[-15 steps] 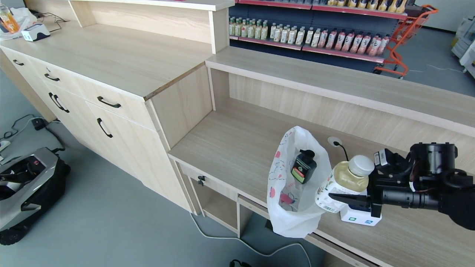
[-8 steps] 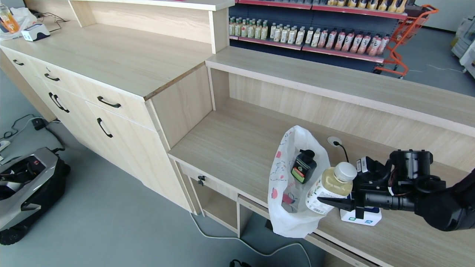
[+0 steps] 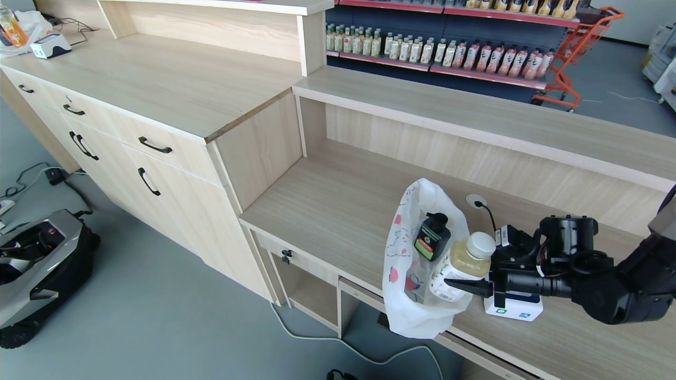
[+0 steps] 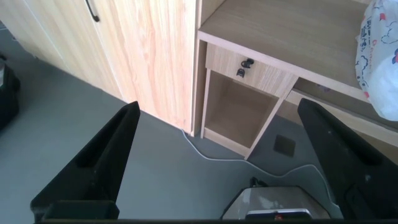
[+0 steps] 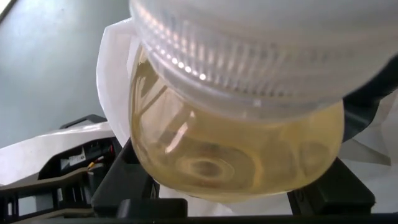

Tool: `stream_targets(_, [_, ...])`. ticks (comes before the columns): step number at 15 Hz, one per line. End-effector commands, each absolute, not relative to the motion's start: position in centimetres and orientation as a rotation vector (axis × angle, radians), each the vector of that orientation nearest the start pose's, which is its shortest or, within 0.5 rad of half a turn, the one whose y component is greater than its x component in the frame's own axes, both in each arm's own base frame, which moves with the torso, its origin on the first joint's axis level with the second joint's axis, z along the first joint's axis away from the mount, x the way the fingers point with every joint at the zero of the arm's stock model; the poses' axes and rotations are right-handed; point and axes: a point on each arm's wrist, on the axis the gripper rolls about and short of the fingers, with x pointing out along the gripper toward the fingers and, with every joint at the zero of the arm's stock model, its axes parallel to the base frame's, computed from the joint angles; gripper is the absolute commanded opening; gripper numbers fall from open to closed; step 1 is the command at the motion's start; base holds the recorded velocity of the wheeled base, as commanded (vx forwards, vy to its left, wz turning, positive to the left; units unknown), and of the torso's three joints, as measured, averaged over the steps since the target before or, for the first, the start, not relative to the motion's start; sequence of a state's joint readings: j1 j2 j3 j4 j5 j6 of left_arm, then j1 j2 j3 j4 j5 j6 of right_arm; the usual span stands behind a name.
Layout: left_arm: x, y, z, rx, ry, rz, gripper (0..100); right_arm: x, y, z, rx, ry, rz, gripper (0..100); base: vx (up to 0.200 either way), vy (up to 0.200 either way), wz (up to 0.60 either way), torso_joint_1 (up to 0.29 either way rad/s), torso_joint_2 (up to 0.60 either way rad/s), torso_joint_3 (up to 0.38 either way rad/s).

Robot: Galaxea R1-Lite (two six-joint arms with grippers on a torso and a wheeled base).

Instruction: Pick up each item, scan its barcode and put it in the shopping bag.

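My right gripper point(image 3: 463, 273) is shut on a bottle of yellow drink point(image 3: 455, 265) with a white cap point(image 3: 480, 245). It holds the bottle tilted at the open mouth of the white shopping bag point(image 3: 406, 295), which hangs at the counter's front edge. A dark pump bottle point(image 3: 432, 236) stands inside the bag. Close up in the right wrist view, the bottle point(image 5: 236, 143) sits between the dark fingers point(image 5: 134, 186) with the bag point(image 5: 115, 81) behind it. My left gripper point(image 4: 217, 186) is open with nothing in it, high over the grey floor beside the counter.
A white barcode scanner box point(image 3: 513, 309) sits on the counter point(image 3: 338, 206) under the right arm. A cable grommet point(image 3: 476, 201) lies behind the bag. A raised ledge point(image 3: 475, 116) runs along the back. A taller cabinet with drawers point(image 3: 153, 95) stands to the left.
My right gripper has carried the bottle leftward and lower, from above the scanner box to the bag's mouth.
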State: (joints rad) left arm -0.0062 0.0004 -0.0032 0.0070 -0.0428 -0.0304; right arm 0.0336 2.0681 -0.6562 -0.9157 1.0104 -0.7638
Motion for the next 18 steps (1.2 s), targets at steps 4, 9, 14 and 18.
stream_targets(4, [-2.3,-0.1,7.6,-0.031,0.005,-0.049,100,33.9,4.0,4.8,-0.437,0.043,1.155,0,0.000,0.000,0.00,0.000,0.00,0.000])
stream_targets(9, [-2.3,-0.1,7.6,-0.031,0.004,-0.049,100,34.5,5.0,2.9,-0.442,0.033,1.183,0,0.000,0.000,0.00,0.000,0.00,0.000])
stream_targets(14, [-2.3,-0.1,7.6,-0.031,0.005,-0.047,100,35.1,5.4,2.0,-0.458,0.020,1.172,0,0.000,0.000,0.00,0.000,0.00,0.000])
stream_targets(18, [-2.3,-0.1,7.6,-0.031,0.004,-0.049,100,35.3,5.2,1.6,-0.453,0.030,1.168,0,0.000,0.000,0.00,0.000,0.00,0.000])
